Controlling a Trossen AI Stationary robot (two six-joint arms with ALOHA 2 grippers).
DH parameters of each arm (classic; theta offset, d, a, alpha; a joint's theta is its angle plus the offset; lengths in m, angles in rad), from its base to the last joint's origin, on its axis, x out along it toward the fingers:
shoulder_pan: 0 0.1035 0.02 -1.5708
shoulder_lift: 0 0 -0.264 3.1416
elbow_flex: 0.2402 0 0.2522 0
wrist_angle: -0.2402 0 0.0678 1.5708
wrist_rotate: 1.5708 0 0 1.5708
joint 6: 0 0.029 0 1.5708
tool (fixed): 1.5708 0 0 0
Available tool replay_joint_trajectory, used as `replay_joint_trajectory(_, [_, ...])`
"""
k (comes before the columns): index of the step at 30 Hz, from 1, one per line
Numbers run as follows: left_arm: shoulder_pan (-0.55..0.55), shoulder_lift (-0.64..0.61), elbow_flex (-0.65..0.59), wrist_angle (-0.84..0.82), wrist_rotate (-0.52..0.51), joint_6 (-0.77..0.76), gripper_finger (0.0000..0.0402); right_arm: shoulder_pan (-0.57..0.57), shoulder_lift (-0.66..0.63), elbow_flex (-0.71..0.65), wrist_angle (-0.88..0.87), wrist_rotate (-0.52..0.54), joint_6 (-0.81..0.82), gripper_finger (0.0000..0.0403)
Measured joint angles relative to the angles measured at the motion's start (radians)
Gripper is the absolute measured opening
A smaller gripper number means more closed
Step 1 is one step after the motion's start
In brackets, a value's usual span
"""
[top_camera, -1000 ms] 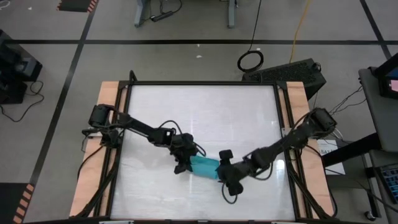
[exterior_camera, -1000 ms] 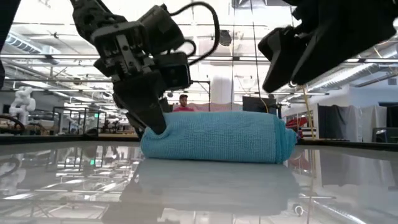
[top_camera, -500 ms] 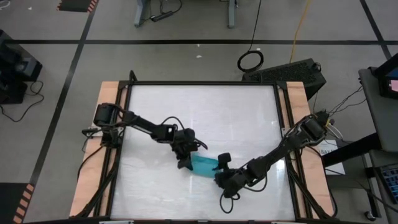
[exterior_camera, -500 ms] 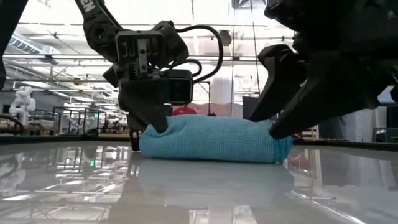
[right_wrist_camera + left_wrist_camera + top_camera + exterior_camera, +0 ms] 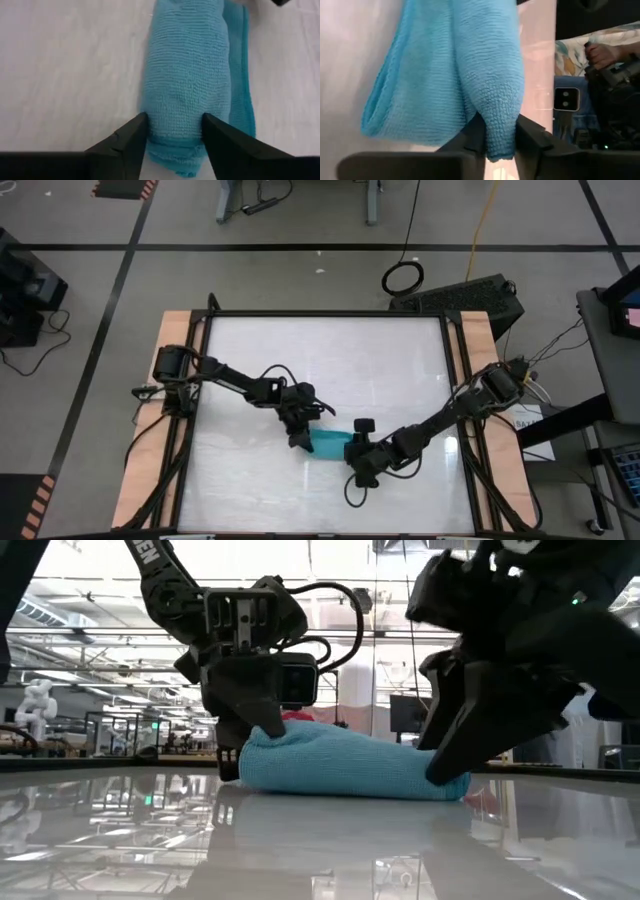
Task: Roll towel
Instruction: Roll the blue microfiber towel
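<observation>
The turquoise towel (image 5: 330, 444) lies rolled up on the glossy white table (image 5: 330, 360), a little near of its middle; in the low view the towel (image 5: 350, 768) stands higher at its left end. My left gripper (image 5: 303, 438) is shut on that left end. My right gripper (image 5: 352, 455) stands over the right end, its fingers on either side of the roll. A looser flat layer (image 5: 395, 100) lies beside the roll. My left gripper pinches a thick fold at the roll's left end (image 5: 499, 131) between its two fingers. It comes slanting down from the table's left. That end is raised a little; the rest of the roll lies on the table. My right gripper (image 5: 175, 135) has the roll's right end (image 5: 175, 120) between its two fingers (image 5: 131, 136), one against each long side. It comes slanting down from the table's right, along the roll. The roll rests on the table.
Wooden rails (image 5: 178, 340) run along the table's left and right sides. Bare table top lies around the towel on all sides. Beyond the table a person's hand (image 5: 600, 52) and lab gear show.
My right gripper has come down from above the roll onto its right end, and its fingers now flank that end. My left gripper has rolled about its own axis and shifted a little toward the towel. The roll's left end has bunched higher.
</observation>
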Motion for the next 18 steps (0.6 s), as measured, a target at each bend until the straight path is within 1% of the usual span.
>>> replay_joint_trajectory(4, [0.01, 0.0, 0.0, 0.033, 0.045, 0.0, 0.0115, -0.029, 0.0, -0.028, 0.025, -0.043, 0.063, 0.0142])
replay_joint_trajectory(7, [0.021, 0.0, 0.0, 0.036, 0.062, 0.02, 0.0141, -0.057, -0.004, -0.053, 0.056, -0.117, 0.112, 0.0111])
replay_joint_trajectory(11, [0.024, -0.015, 0.0, 0.037, 0.059, 0.085, 0.0168, -0.083, -0.005, -0.06, 0.09, -0.209, 0.13, 0.0072])
replay_joint_trajectory(15, [0.002, -0.064, 0.001, -0.002, -0.049, 0.158, 0.0172, -0.107, -0.005, -0.061, 0.114, -0.306, 0.136, 0.0042])
replay_joint_trajectory(18, [-0.02, -0.11, 0.002, -0.057, -0.155, 0.232, 0.0172, -0.128, -0.005, -0.061, 0.124, -0.387, 0.151, 0.0032])
